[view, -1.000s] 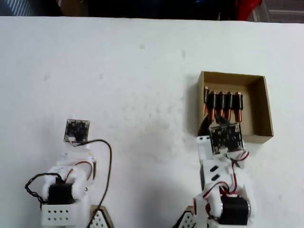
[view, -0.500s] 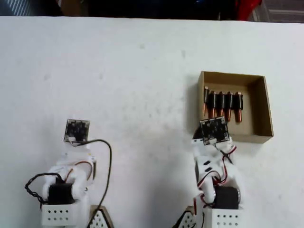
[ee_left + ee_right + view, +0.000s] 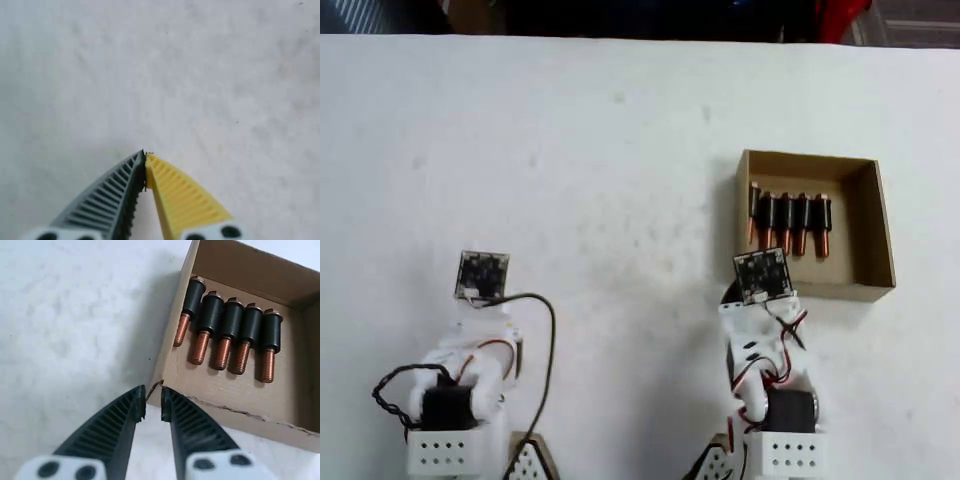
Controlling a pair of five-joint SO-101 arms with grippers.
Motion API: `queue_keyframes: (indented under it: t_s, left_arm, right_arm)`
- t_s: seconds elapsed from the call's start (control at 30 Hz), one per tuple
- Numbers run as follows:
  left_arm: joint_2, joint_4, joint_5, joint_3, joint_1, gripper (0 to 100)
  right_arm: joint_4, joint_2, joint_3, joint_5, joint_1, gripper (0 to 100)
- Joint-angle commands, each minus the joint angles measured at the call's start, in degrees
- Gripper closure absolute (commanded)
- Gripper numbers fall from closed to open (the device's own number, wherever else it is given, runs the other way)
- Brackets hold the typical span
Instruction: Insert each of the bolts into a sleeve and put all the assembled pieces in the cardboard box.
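Five bolts (image 3: 788,222) sit in dark sleeves (image 3: 231,315), side by side on the floor of the cardboard box (image 3: 868,225). The right gripper (image 3: 153,402) hovers just outside the box's near corner, its jaws a narrow gap apart and holding nothing. A second ago the right arm (image 3: 765,340) leaned over the box's front wall; it has since drawn back and shifted left. The left gripper (image 3: 145,157) is unmoved, tips pressed together and empty, over the white table (image 3: 570,150). Beyond the table's far edge the room is dark, with what may be something red (image 3: 840,15).
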Motion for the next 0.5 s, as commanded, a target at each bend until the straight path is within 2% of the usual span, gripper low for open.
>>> queue_keyframes:
  t_s: [0.0,0.47]
  left_arm:
    - [-0.5,0.4,0.0,-0.2,0.5,98]
    - [-0.5,0.4,0.0,-0.2,0.5,98]
  right_arm:
    - [-0.9,-0.5,0.4,-0.4,-0.3,95.0]
    - [7.0,-0.4,0.4,-0.5,0.0,95.0]
